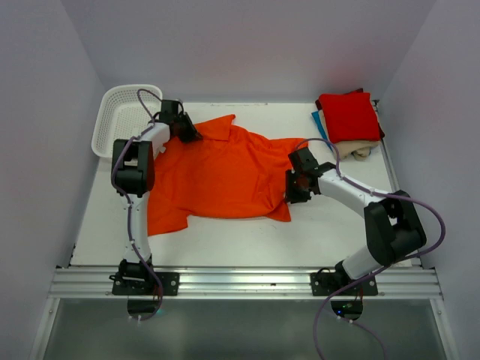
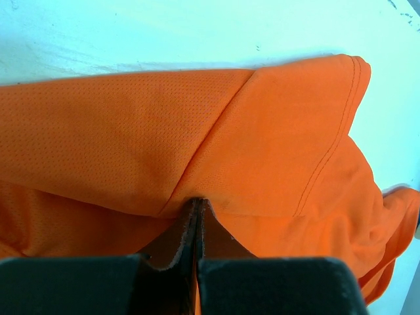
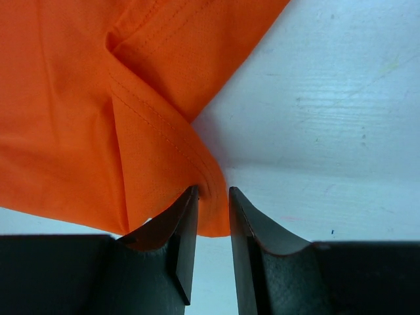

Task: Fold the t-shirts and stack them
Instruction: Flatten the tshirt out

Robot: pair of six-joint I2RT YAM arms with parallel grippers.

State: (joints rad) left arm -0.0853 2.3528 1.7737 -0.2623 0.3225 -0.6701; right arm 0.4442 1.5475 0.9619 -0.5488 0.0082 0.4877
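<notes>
Orange t-shirt [image 1: 217, 176]: spread loosely across the middle of the white table [image 1: 225, 244], rumpled, one sleeve pointing to the near left corner; fine mesh-weave knit with stitched hems.
Left gripper [image 2: 197, 205]: at the shirt's far left edge, dark fingers pressed together on a raised pleat of the orange cloth.
Right gripper [image 3: 213, 191]: at the shirt's right edge, jaws parted by a narrow gap; a hemmed fold of the cloth lies right at the fingertips, and whether they grip it cannot be told.
Folded stack: far right corner, well apart from the orange shirt; a red square [image 1: 349, 116] on top, a blue edge [image 1: 320, 124] and a beige layer [image 1: 358, 146] showing beneath.
Basket [image 1: 120, 112]: white plastic mesh, far left corner, just behind the left arm.
Rail [image 1: 240, 283]: aluminium, along the near edge, carrying both arm bases.
Cables [image 1: 133, 225]: purple, looping along each arm.
</notes>
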